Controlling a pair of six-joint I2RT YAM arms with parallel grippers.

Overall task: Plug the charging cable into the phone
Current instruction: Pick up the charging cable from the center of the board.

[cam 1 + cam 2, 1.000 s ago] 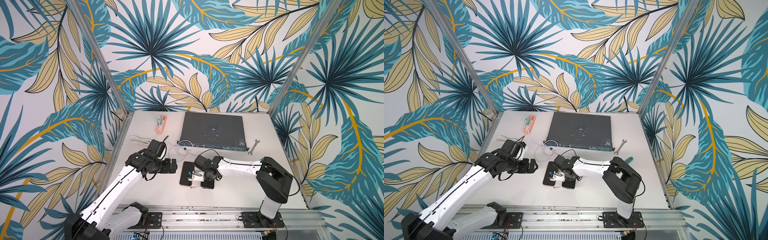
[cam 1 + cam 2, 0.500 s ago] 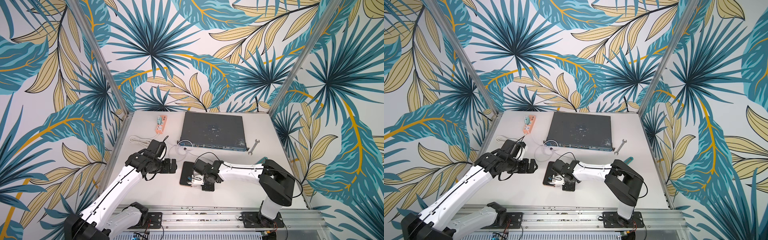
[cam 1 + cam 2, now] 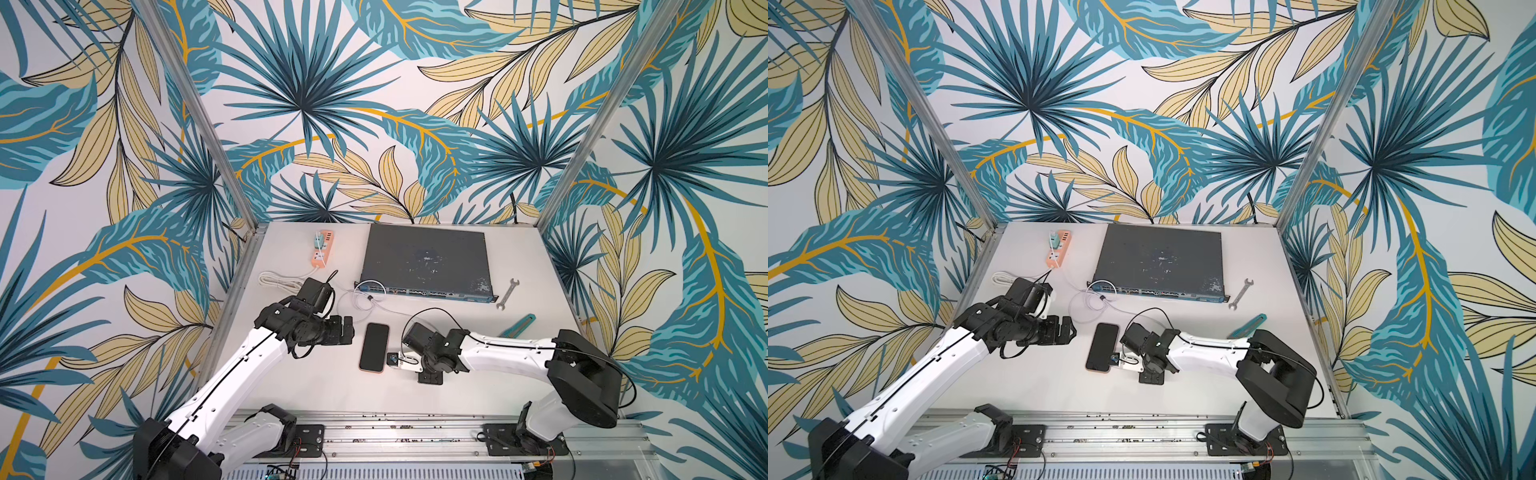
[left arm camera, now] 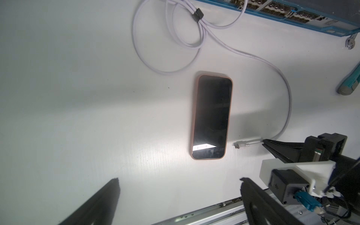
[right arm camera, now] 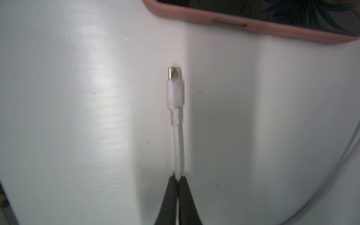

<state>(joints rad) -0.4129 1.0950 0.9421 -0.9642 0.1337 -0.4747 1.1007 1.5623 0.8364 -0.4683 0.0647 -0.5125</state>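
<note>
While my right hand (image 5: pixel 178 180) is pinched tight on the charging cable (image 5: pixel 176 140), a little behind its plug, the silver connector tip (image 5: pixel 174 73) sticks out ahead of the grip. The tip sits low over the desk (image 3: pixel 324 386), just short of the phone (image 4: pixel 211 116) and not touching it. The phone lies flat, screen up, its long axis running from my base toward the back of the desk. The plug points square across that axis, at the phone's long right edge near the end closest to me. So my right hand is much the nearer; my left hand (image 3: pixel 345 329) hangs spread wide and empty off the phone's other long side. I reckon the plug must swing round to a short end, if the port sits there. A slot (image 5: pixel 228 23) shows in the pink case edge, off to one side of the tip, but I cannot tell whether it is the port or a button cut-out. Neither short end's face shows, and the top views are too small to show any socket.
</note>
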